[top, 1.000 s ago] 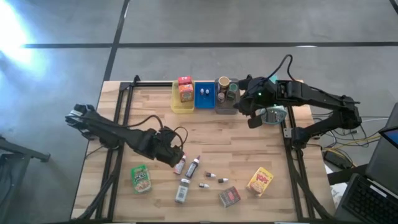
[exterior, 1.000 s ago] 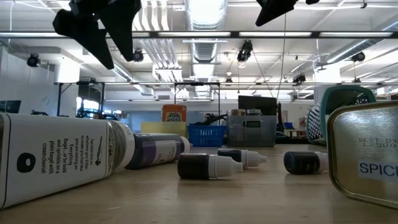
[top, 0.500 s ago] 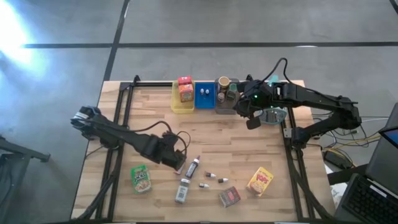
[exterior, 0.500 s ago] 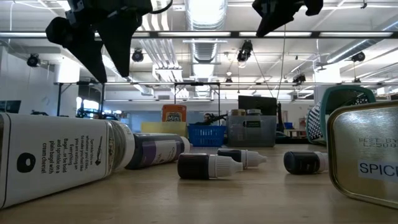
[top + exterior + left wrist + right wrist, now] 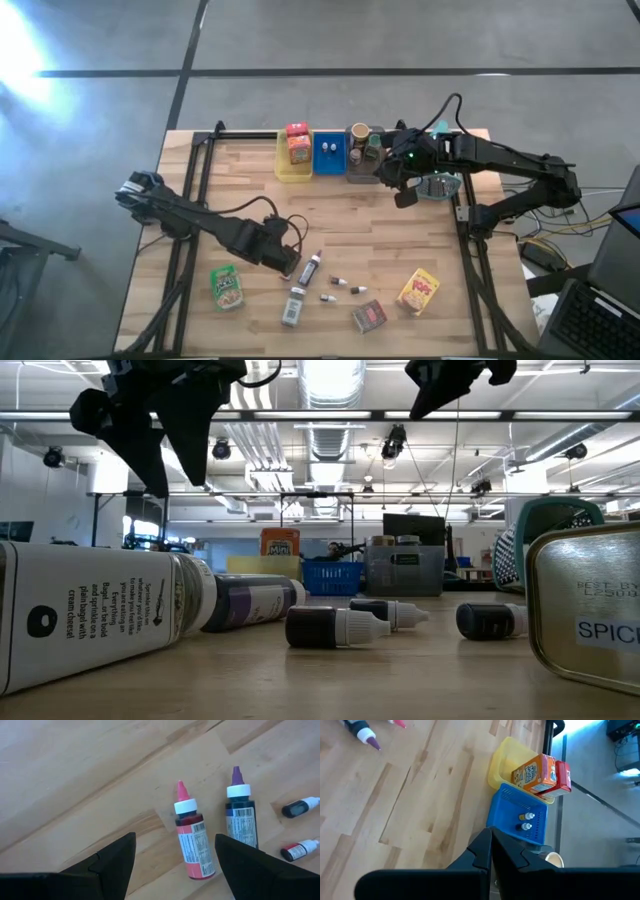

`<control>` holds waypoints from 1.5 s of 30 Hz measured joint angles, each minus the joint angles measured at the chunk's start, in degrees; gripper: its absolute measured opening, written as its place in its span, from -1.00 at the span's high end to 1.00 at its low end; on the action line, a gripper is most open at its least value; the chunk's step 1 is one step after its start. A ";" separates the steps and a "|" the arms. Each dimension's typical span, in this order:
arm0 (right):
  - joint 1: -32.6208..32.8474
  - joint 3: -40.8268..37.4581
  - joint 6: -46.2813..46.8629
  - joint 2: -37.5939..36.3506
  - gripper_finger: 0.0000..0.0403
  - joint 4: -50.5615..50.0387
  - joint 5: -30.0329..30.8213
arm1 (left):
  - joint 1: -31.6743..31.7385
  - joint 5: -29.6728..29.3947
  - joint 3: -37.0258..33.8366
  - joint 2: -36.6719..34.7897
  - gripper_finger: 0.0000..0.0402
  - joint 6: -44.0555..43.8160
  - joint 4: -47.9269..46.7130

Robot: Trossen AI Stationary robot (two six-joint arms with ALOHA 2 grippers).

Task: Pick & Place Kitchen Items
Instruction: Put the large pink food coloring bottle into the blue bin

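Observation:
My left gripper (image 5: 175, 838) hangs open above a red-capped bottle (image 5: 194, 846) that lies flat on the wooden table, one finger on either side of it, touching nothing. A purple-capped bottle (image 5: 241, 816) lies beside it, then tiny vials (image 5: 300, 808). In the high view my left gripper (image 5: 286, 260) covers most of the red bottle. My right gripper (image 5: 403, 194) is shut and empty, up in the air near the grey tray (image 5: 362, 168). A green pouch (image 5: 227, 287), white jar (image 5: 293, 305), spice tin (image 5: 369, 316) and yellow pouch (image 5: 419, 291) lie near the front edge.
At the far edge stand a yellow tray (image 5: 284, 168) with an orange box (image 5: 534, 772) and a red box (image 5: 563, 776), a blue tray (image 5: 328, 166) with two vials (image 5: 526, 820), and the grey tray with a brown cup (image 5: 359, 133). Bare wood lies between the trays and the loose items.
My left gripper has sunk a little toward the red-capped bottle and turned somewhat about its wrist, staying open. The bottles and vials lie where they were.

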 joint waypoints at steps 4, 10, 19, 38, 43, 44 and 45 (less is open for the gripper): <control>0.00 0.00 3.33 -0.02 0.96 0.68 0.00 | 0.07 -0.31 -0.54 0.00 -0.38 0.66 0.21; 0.00 0.00 6.47 -0.02 0.96 0.83 0.02 | -0.38 1.55 -2.67 0.00 -0.38 0.68 2.38; 0.00 0.00 7.24 -0.02 0.96 0.79 0.00 | -2.16 0.75 -3.04 0.03 -0.38 -0.81 8.93; 0.00 -2.66 4.54 -0.07 0.96 -0.77 -0.02 | 3.39 8.84 -3.04 10.02 -0.38 -2.41 13.66; -0.02 -3.10 4.60 -0.07 0.96 -0.82 0.00 | 5.70 12.03 -3.04 11.68 -0.38 -1.51 13.65; -0.02 -3.11 4.54 -0.07 0.96 -0.80 -0.01 | 6.29 12.94 -3.04 12.10 -0.38 -0.81 13.69; -0.02 -3.18 4.54 -0.07 0.96 -0.74 -0.01 | 6.92 13.88 -3.04 12.51 -0.38 -0.21 13.67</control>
